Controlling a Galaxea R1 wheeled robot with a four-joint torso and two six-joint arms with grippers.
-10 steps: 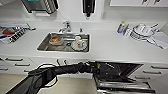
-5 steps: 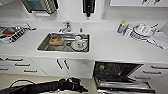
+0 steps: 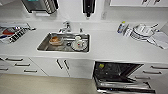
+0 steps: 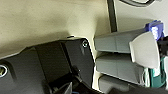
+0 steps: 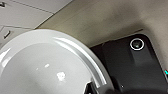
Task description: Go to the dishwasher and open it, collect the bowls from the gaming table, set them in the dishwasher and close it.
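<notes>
Dishwasher (image 3: 117, 76) open under the white tabletop (image 3: 110, 48), right of the sink (image 3: 45, 45).

Its door hangs down and the dark inside shows a rack with something small and yellow-green at the back left. White cabinet doors (image 3: 72, 67) and drawers flank it above a beige floor (image 3: 37, 86). The sink holds dishes; stacked plates (image 3: 141, 31) sit far right. In the right wrist view a white plate (image 5: 42, 67) looms large at the right claw; whether either claw is apart or together cannot be told.
</notes>
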